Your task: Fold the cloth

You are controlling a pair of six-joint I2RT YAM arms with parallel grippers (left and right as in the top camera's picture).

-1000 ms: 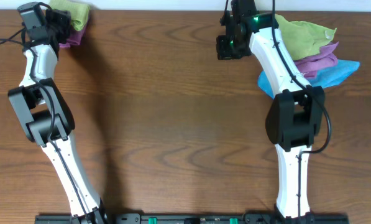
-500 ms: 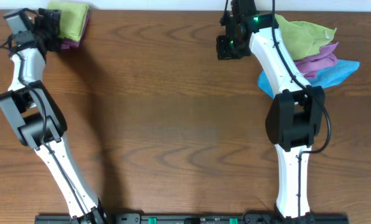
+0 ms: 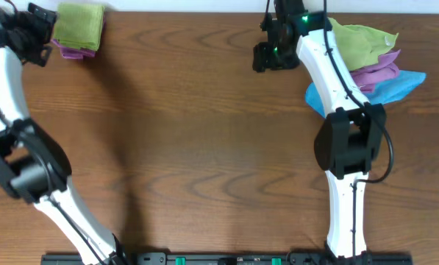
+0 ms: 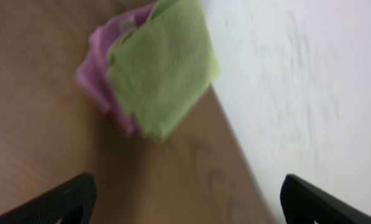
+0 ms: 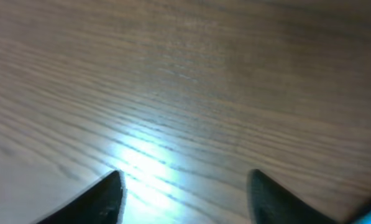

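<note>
While the left gripper (image 4: 188, 190) has its jaws spread wide and empty, the cloth (image 4: 163, 65), folded, lies just ahead of them atop a purple cloth (image 4: 97, 70); the right gripper (image 5: 185, 180), jaws parted too, hovers over the table (image 5: 173, 74).

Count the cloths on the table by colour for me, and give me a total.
Green: 2, the folded green cloth and the loose green cloth
Purple: 2, the left purple cloth under the folded one and the right purple cloth in the pile, possibly more than one there
Blue: 1, the blue cloth
Total: 5
</note>
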